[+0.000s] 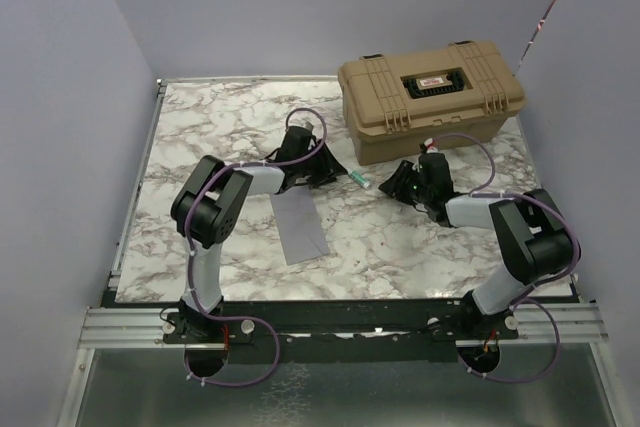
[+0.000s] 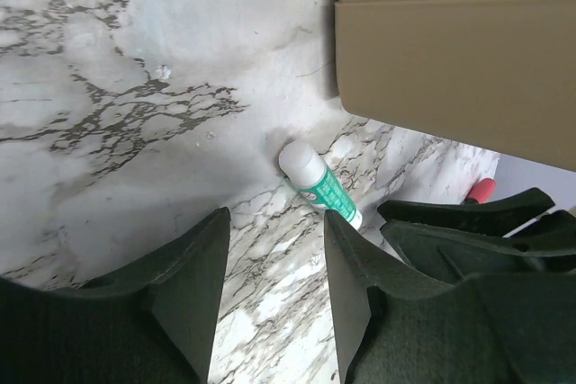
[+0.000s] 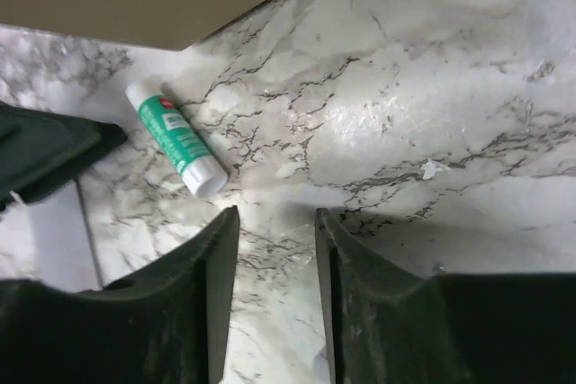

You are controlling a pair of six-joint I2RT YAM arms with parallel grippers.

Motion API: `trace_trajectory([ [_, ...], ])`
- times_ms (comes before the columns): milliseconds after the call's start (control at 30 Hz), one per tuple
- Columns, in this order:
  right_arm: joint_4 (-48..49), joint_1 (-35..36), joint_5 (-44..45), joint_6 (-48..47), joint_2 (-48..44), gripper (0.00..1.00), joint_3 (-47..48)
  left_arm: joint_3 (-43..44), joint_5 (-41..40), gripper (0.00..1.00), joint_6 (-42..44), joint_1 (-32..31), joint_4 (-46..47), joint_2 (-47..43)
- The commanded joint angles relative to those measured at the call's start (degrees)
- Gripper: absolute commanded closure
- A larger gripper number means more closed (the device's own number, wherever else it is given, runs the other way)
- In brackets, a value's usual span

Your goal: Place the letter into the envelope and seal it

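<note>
The blue-grey envelope (image 1: pixel 298 225) lies flat on the marble table, near the left arm's forearm. A corner of it shows in the right wrist view (image 3: pixel 63 240). The tan letter is not in view. My left gripper (image 1: pixel 335 169) is open and empty, low over the table just left of a green-and-white glue stick (image 1: pixel 360 178). In the left wrist view (image 2: pixel 274 218) the glue stick (image 2: pixel 317 184) lies just beyond its fingertips. My right gripper (image 1: pixel 395 183) is open and empty, right of the stick. In the right wrist view (image 3: pixel 274 213) the stick (image 3: pixel 175 138) lies ahead to the left.
A tan toolbox (image 1: pixel 430 97) stands shut at the back right, close behind both grippers; its wall shows in the left wrist view (image 2: pixel 450 51). The grippers face each other with the glue stick between them. Grey walls enclose the table (image 1: pixel 220 117).
</note>
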Motion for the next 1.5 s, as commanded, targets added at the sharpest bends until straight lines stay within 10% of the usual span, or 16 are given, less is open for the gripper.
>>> trace_trajectory([
  [0, -3.06, 1.75, 3.16, -12.03, -1.85, 0.52, 1.28, -2.67, -3.39, 0.5, 2.85, 1.17, -7.33, -1.29],
  [467, -5.89, 11.72, 8.68, -23.35, 4.31, 0.36, 11.38, -3.04, -4.74, 0.45, 5.01, 3.3, -10.01, -3.9],
  [1033, -11.16, 22.25, 25.0, -33.58, 11.44, 0.75, 16.21, -3.69, -3.52, 0.41, 6.93, 4.47, -10.62, -6.04],
  [1333, -16.51, 22.71, 24.91, -29.6, 10.74, 0.68, 16.25, -3.83, -2.22, 0.28, 9.35, 4.48, -10.38, -8.36],
  [1467, -17.79, 22.7, 24.62, -27.59, 10.25, 0.9, 16.52, -4.86, -0.94, 0.24, 10.03, 4.38, -9.47, -9.94],
])
